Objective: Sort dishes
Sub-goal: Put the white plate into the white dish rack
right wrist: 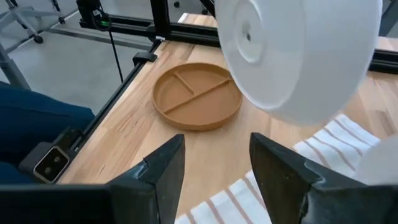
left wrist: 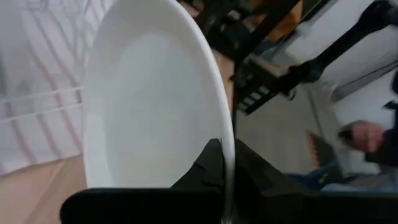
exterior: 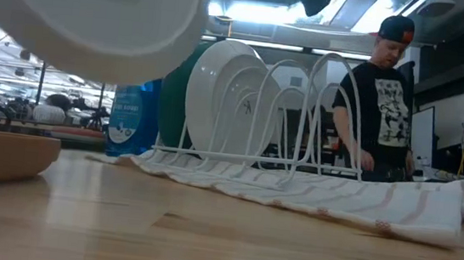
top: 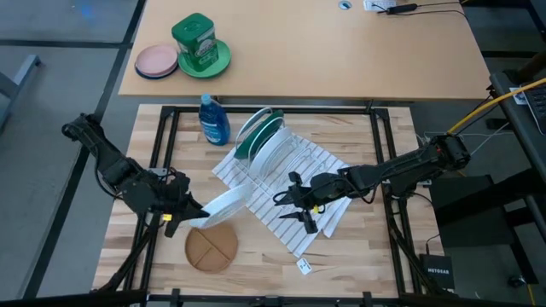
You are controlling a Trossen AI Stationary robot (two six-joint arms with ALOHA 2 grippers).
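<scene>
My left gripper (top: pixel 188 210) is shut on a white plate (top: pixel 227 205), which is in the air above the tan-brown divided plate (top: pixel 212 249) lying flat on the table. The dark green plate (top: pixel 249 135) and the other white plate (top: pixel 266 147) stand on edge in the wire rack (top: pixel 286 158). My right gripper (top: pixel 294 203) is open over the striped towel (top: pixel 320 213), right of the held plate and touching nothing. In the right wrist view the held plate's underside (right wrist: pixel 298 56) is ahead of the open fingers (right wrist: pixel 214 168). My left gripper (left wrist: pixel 225 154) pinches the white plate's rim (left wrist: pixel 227 134) on the side facing the table's left, one finger on its upper face and one on its underside. The fingers come roughly level from the left. The plate (exterior: pixel 98 15) is lifted clear and tilted.
A blue bottle (top: pixel 213 119) stands left of the rack. On the far table are a small pink plate (top: pixel 156 61) and a pale green plate with a green canister (top: pixel 200 47). A small card (top: pixel 304 266) lies near the towel's near corner. A person (exterior: pixel 384 102) stands behind the table.
</scene>
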